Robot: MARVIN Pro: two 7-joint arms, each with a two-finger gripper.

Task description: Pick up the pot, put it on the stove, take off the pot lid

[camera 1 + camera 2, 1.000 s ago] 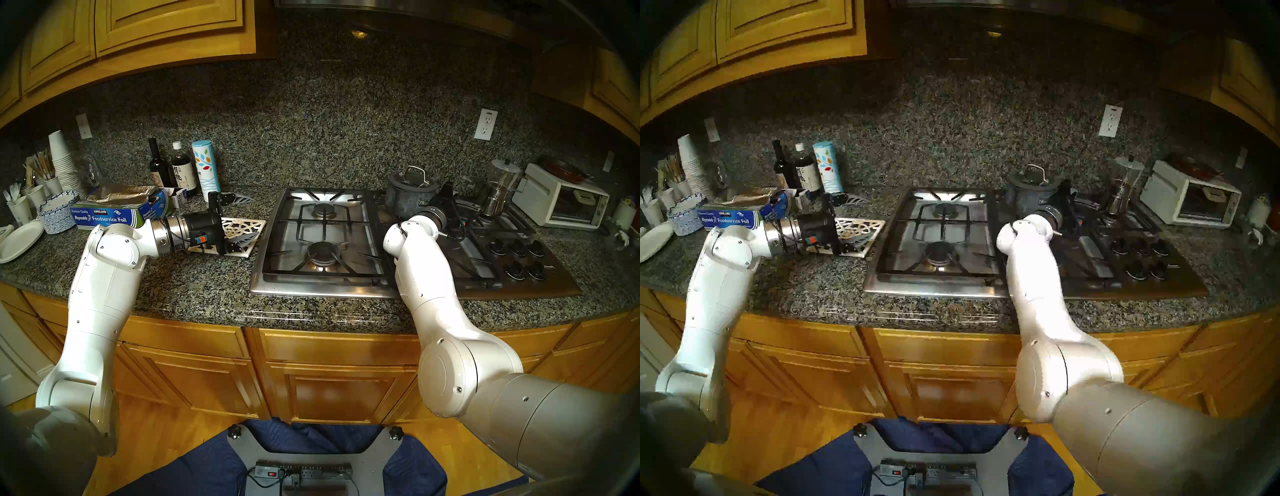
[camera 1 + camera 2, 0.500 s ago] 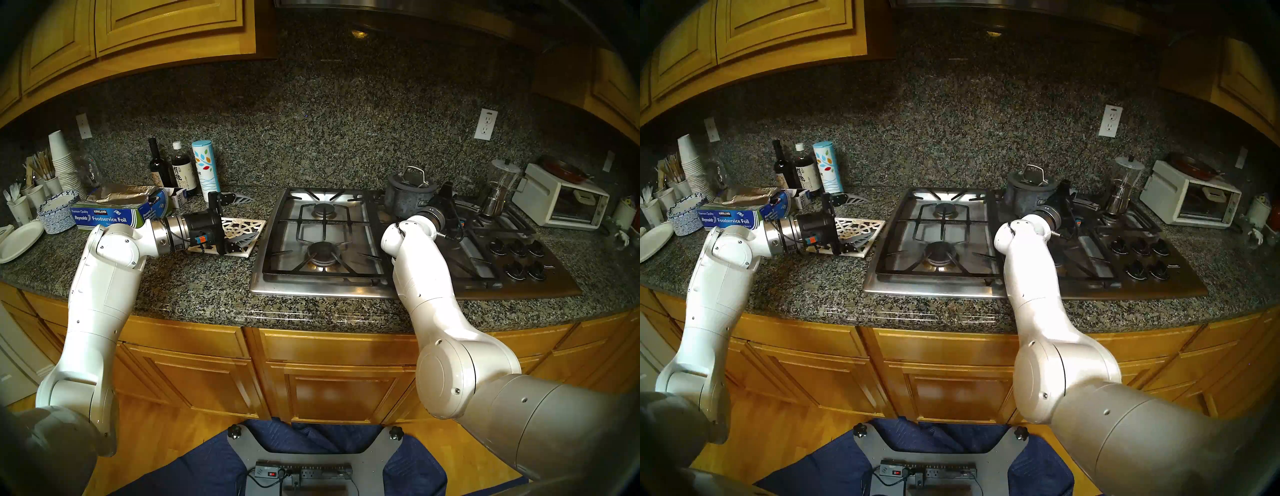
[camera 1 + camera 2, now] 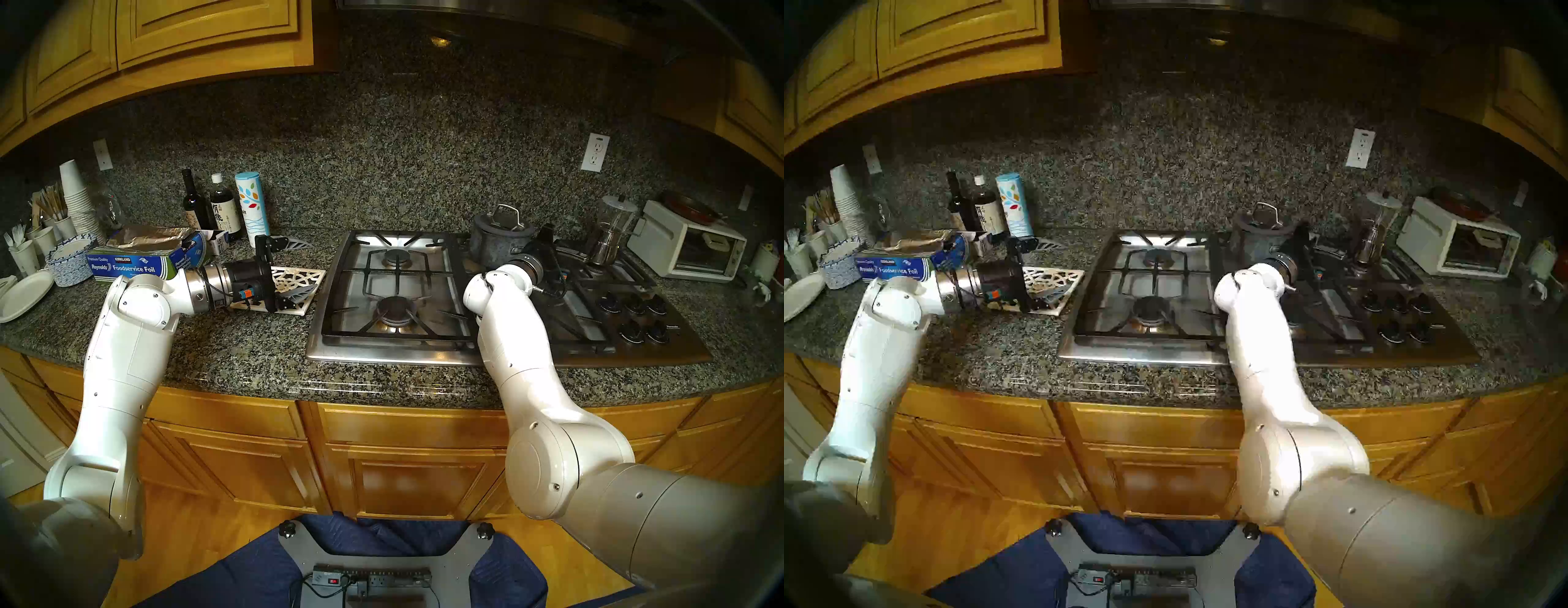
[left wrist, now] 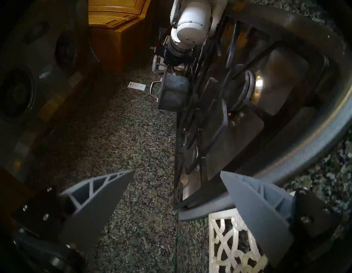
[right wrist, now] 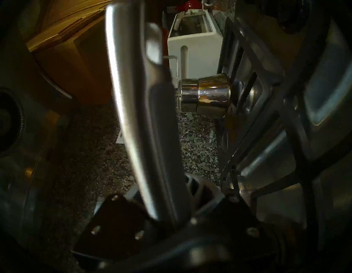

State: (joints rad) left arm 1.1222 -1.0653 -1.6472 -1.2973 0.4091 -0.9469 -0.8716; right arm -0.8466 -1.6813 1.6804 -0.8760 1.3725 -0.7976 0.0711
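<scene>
The dark grey mottled pot (image 3: pixel 497 246) (image 3: pixel 1253 245) (image 4: pixel 174 93) is at the rear middle of the steel stove (image 3: pixel 339 353) (image 3: pixel 1106 354), among the black grates. The glass pot lid (image 3: pixel 505 224) with its silver loop sits on it. My right gripper (image 3: pixel 546 244) (image 5: pixel 171 200) is shut on the pot's long handle (image 5: pixel 144 114), which runs up through the right wrist view. My left gripper (image 3: pixel 293 267) (image 4: pixel 177 172) stands open and empty over the white lattice trivet (image 3: pixel 299 278) (image 4: pixel 228 244), left of the stove.
A glass coffee pot (image 3: pixel 611 229) stands on the right rear burner, a white toaster oven (image 3: pixel 687 250) beyond it. Black knobs (image 3: pixel 636 314) are at the stove's front right. Bottles (image 3: pixel 212 208), a foil box (image 3: pixel 127 264) and paper cups (image 3: pixel 76 199) crowd the left counter.
My right gripper finished closing on the pot's handle. The right arm's elbow swung a little to the left and the pot shifted slightly with it. The left arm stayed still.
</scene>
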